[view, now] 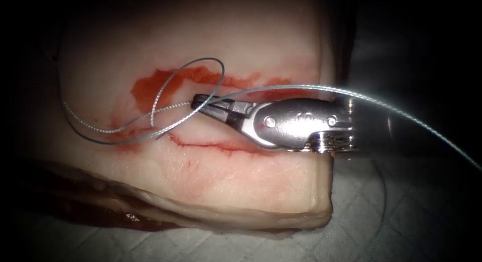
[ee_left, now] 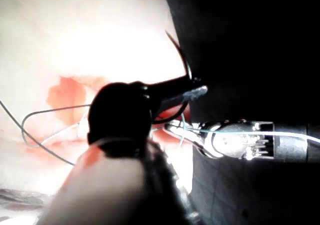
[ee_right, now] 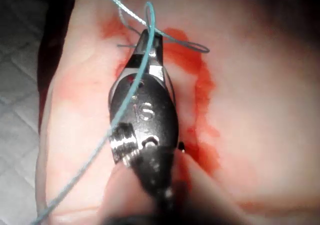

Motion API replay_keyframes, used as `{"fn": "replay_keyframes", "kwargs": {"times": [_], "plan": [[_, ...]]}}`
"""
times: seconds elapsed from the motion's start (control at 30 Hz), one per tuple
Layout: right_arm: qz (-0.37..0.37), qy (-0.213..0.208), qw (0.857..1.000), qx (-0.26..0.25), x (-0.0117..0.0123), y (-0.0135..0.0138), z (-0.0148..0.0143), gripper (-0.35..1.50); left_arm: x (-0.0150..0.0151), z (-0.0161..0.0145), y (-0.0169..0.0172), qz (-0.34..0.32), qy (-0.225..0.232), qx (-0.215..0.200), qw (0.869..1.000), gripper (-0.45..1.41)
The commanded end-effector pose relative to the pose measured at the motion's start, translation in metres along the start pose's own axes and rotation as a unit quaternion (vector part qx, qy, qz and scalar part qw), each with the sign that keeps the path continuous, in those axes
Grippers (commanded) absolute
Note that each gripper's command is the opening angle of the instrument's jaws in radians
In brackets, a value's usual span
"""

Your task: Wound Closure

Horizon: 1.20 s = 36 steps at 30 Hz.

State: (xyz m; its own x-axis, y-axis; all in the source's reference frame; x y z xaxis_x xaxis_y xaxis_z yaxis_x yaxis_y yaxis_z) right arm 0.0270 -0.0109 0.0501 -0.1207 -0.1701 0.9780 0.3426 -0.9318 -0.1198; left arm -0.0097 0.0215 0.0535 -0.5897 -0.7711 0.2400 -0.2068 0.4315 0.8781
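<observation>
Near the left edge of the tissue [view: 226, 186] the thread [view: 100, 129] lies slack in a wide bend, then crosses itself and rises into a loop over the red fluid [view: 150, 86] above the cut [view: 221, 146]. The cut runs as a thin red line toward the tissue's right edge, just below the loop's crossing. We read the loop as slack standing up off the surface. Where the thread enters the tissue we cannot make out. The right tool [view: 203, 104] reaches in low over the right edge, its tip above the cut, jaws closed on the thread at the loop's right side. The right wrist view agrees: the right tool [ee_right: 149, 40] pinches the strand at its very tip, and a second run of thread drapes along its body. From the jaws the thread arcs away over the right edge and out of the picture, so its far end is cut off. In the left wrist view the left tool [ee_left: 200, 89] sits by the tissue's right edge, jaws clamped on the needle [ee_left: 181, 55] near mid-curve as far as we can judge. The needle hangs free of the tissue, kept clear, we judge, while the right tool [ee_left: 172, 128] just below it manages the thread. The needle's point and tail are hard to tell apart. A quilted cloth [view: 411, 207] underlies the tissue.
</observation>
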Motion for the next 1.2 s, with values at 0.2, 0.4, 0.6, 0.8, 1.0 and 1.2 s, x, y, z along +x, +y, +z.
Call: {"fn": "replay_keyframes", "kwargs": {"times": [0.2,0.4,0.6,0.8,1.0,1.2], "plan": [[-0.025,-0.011,0.997,0.066,-0.0025,-0.0092,-0.0092,-0.35,0.0003,0.0003,0.0006,0.000,0.000,0.001,1.000,-0.45],[-0.047,-0.014,0.992,0.117,-0.0039,-0.0146,-0.0153,-0.35,0.0003,0.0003,0.0006,0.000,0.000,0.001,1.000,-0.45],[-0.060,-0.012,0.984,0.166,-0.0047,-0.0187,-0.0199,-0.35,0.0003,0.0003,0.0005,0.000,0.000,0.001,1.000,-0.45],[-0.072,-0.006,0.977,0.201,-0.0052,-0.0211,-0.0227,-0.35,0.0003,0.0003,0.0005,0.000,0.000,0.001,1.000,-0.45],[-0.081,0.001,0.967,0.241,-0.0056,-0.0238,-0.0262,-0.35,0.0003,0.0003,0.0005,0.000,0.000,0.001,1.000,-0.45],[-0.085,0.002,0.961,0.263,-0.0057,-0.0254,-0.0283,-0.35,0.0003,0.0002,0.0005,0.000,0.000,0.001,1.000,-0.45]]}}
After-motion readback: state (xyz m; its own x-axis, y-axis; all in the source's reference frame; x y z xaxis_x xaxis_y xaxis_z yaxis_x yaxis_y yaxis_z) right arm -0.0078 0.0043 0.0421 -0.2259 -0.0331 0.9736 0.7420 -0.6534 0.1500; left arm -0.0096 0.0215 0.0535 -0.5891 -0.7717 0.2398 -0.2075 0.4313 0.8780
